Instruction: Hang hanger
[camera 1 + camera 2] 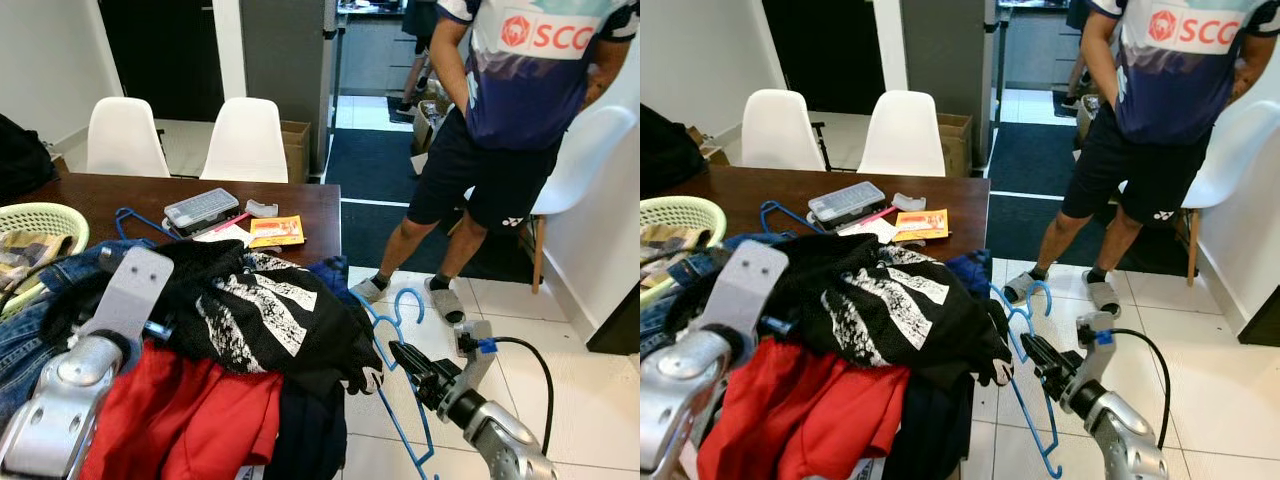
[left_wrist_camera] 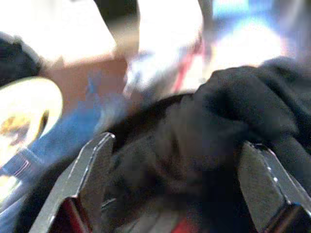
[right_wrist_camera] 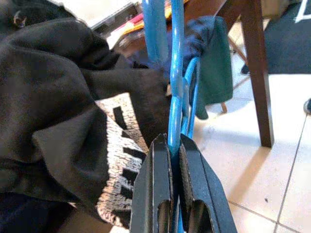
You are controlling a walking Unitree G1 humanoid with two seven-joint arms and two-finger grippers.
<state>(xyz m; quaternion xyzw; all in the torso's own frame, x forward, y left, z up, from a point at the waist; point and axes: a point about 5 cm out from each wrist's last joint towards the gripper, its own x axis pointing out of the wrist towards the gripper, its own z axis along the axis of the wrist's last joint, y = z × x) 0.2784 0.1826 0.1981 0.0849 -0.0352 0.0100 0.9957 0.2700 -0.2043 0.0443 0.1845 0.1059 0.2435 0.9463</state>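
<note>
Tiled floor [image 1: 590, 390] lies bare beside right hand [image 3: 175, 145] pinching blue hanger [image 3: 176, 73].

Even daylight lit both eye views, which were sharp. The left wrist view was badly blurred, with blown-out glare above. The right wrist view stayed crisp.

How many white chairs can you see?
3: two white plastic chairs stand behind the brown wooden table; a third stands behind the person. Others may be hidden.
</note>
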